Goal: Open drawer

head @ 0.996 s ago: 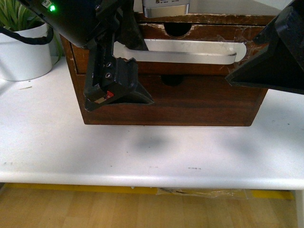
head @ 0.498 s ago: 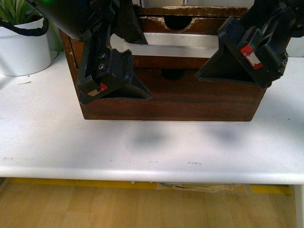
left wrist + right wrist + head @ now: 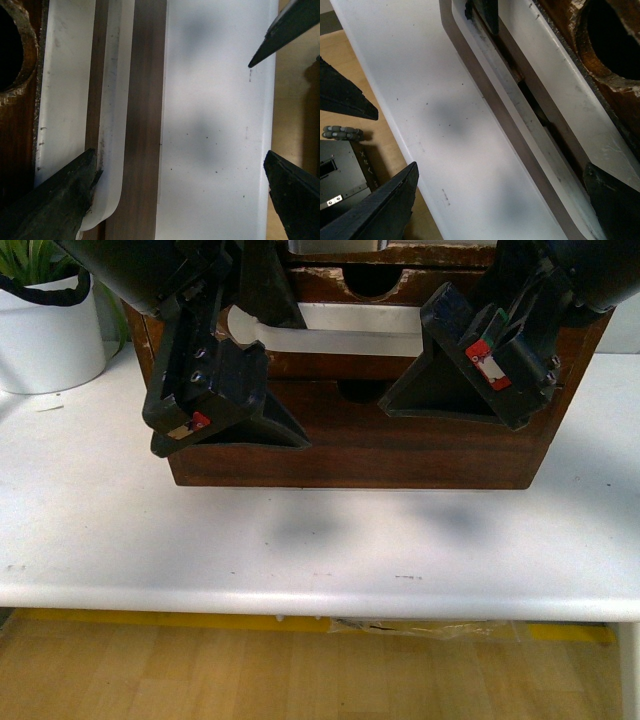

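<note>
Counter (image 3: 320, 540): white, under the brown drawer (image 3: 320, 366).
Left pincer (image 3: 180, 165): open, one finger at white handle's (image 3: 112, 100) end.
Right pincer (image 3: 502, 175): open wide, near handle.

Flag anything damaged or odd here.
The drawer is chipped pale along its top edge, around the half-round notch; both wrist views show ragged wood there. Its white handle sits on white backing.

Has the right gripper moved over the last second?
Yes. The right gripper has shifted left and now covers the right end of the white handle.
</note>
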